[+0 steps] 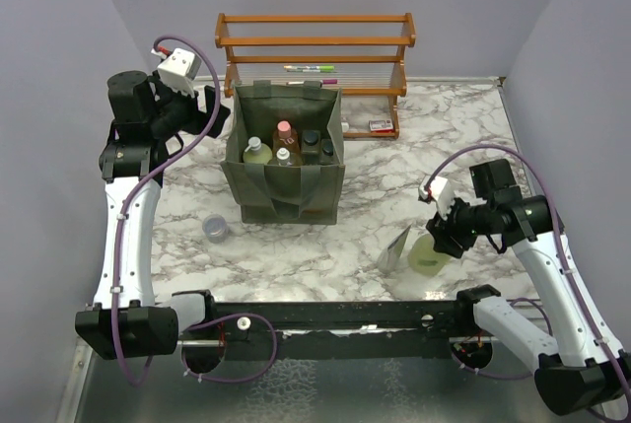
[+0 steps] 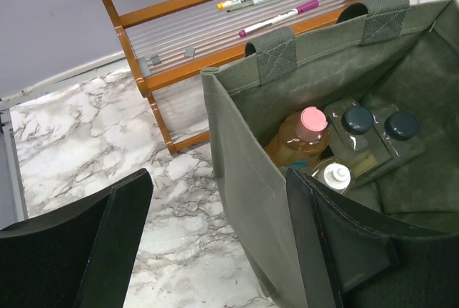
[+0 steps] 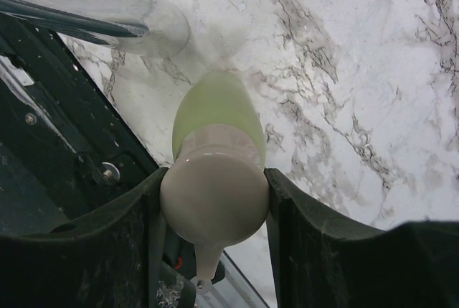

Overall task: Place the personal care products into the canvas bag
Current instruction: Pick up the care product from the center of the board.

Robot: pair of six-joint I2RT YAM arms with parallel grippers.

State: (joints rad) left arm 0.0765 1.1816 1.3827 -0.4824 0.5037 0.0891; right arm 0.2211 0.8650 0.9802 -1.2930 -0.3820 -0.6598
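The olive canvas bag (image 1: pixel 286 194) stands open at mid table. Inside it are a pale green bottle (image 1: pixel 257 152), an orange bottle with a pink cap (image 2: pixel 313 120), a white-capped bottle (image 2: pixel 335 175) and black-capped bottles (image 2: pixel 356 118). My left gripper (image 2: pixel 217 179) is open and hovers left of the bag, both fingers outside it. At the near right, my right gripper (image 3: pixel 215 179) is shut on the pump head of a pale green pump bottle (image 3: pixel 215 114), which stands on the table. A grey pouch (image 1: pixel 395 248) stands just left of that bottle.
The wooden slatted rack (image 1: pixel 315 43) stands behind the bag with marker pens (image 1: pixel 311 69) on its shelf. A small lavender cup (image 1: pixel 215 229) sits on the marble left of the bag. A small red-and-white item (image 1: pixel 380 126) lies by the rack's foot.
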